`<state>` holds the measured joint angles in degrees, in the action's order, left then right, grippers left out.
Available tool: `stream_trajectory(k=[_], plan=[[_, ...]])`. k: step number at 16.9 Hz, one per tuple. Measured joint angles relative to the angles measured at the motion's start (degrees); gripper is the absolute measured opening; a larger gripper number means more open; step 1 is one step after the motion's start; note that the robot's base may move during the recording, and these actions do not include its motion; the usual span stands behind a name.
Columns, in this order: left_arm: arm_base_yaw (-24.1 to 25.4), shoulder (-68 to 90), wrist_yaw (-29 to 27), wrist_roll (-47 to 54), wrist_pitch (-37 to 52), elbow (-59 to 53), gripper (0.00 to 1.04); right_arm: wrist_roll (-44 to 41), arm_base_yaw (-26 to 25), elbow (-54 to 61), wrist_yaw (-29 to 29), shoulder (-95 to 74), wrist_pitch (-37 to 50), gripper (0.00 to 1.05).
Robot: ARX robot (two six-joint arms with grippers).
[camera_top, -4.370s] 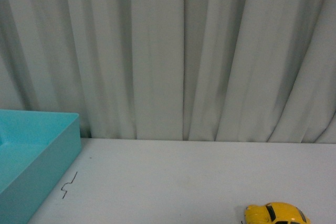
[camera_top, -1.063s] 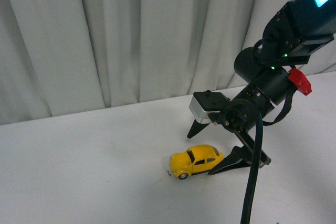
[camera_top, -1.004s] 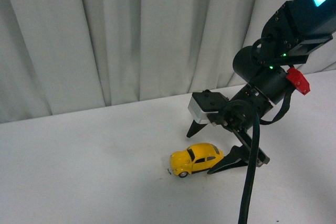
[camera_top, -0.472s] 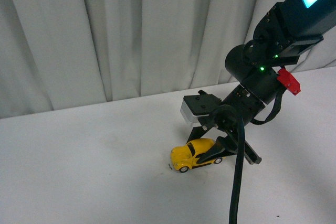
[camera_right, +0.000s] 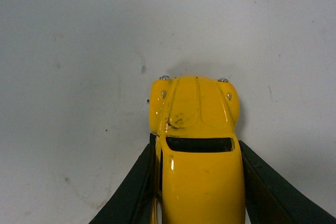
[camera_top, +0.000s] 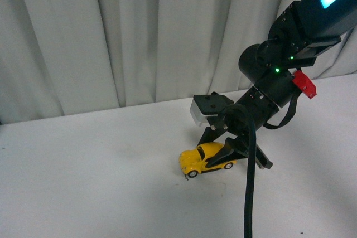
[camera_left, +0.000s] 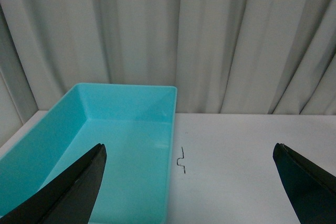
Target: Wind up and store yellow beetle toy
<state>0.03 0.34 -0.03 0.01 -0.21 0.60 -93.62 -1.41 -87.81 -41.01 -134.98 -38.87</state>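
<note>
The yellow beetle toy stands on its wheels on the white bench, in front of the pale curtain. The right arm reaches down to it, and the right jaws pinch the car by its two flanks, one black finger on each side behind the bonnet (the right wrist view shows both touching the yellow body). The left jaws are spread wide and hold nothing. Ahead of them a turquoise bin sits on the bench, with a small dark squiggle just beside it.
</note>
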Motion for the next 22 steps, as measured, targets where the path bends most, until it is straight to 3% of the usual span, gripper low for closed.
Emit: stream_trajectory(k=[9,22], plan=[[0.0,0.0,0.0,0.0,0.0,0.0,0.98,1.3,-0.9,3.8,-2.7,0.5,3.7,0.4],[0.0,0.0,0.0,0.0,0.0,0.0,0.98,-5.2,-18.0,18.0,-6.0,5.1,9.5,0.4]])
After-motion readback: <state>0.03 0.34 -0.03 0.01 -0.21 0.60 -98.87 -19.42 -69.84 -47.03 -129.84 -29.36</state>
